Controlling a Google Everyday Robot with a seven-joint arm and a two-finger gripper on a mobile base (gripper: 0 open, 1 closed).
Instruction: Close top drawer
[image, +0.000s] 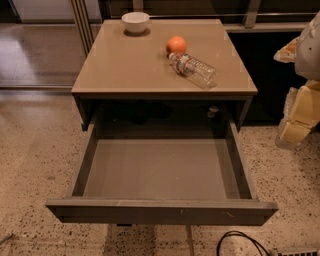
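The top drawer (161, 210) is pulled far out of the cabinet towards me. Its flat grey-brown front has small pale scuffs, and its smooth grey inner tray (160, 167) holds nothing. The two lower drawer fronts are hidden beneath it. My gripper (299, 116), with pale yellow and white parts, is at the right edge of the view. It hangs to the right of the drawer's right side wall, apart from it and touching nothing.
On the cabinet top (125, 65) stand a white bowl (135, 22) at the back, an orange (176, 45), and a clear plastic bottle (194, 70) lying on its side. A black cable (240, 241) lies on the speckled floor at the bottom right.
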